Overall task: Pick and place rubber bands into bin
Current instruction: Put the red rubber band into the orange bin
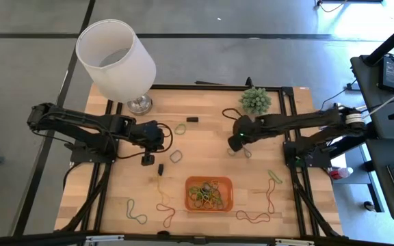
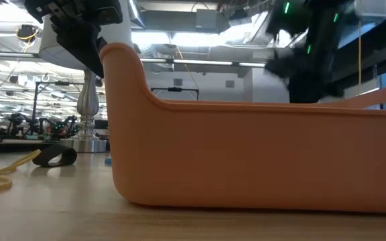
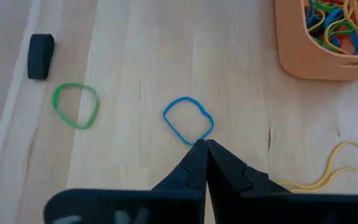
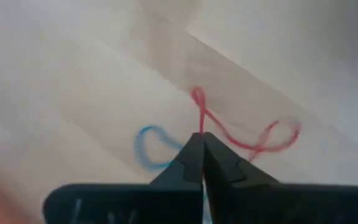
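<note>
High view: the table point(image 1: 204, 109) carries an orange bin point(image 1: 208, 194) near the middle of its front edge, already holding a tangle of bands point(image 1: 205, 193). The right tool point(image 1: 235, 143) sits at mid-table, toward the back-right of the bin, so the bin lies forward and slightly left of it. The left tool point(image 1: 147, 160) waits left of centre, about as far from the bin. Loose bands lie along the front edge on both sides of the bin.

Low view: the bin's wall point(image 2: 246, 154) fills the frame; both arms are dark shapes above it.

Left wrist view: the left tool point(image 3: 202, 149) has its tips together, empty, just beside a blue band point(image 3: 188, 120); a green band point(image 3: 75, 104) lies farther off.

Right wrist view: the right tool point(image 4: 201, 142) is pinched together on a red band point(image 4: 241, 134), which twists in a figure-eight away from the tips. Another blue band point(image 4: 151, 147) lies beside it.
</note>
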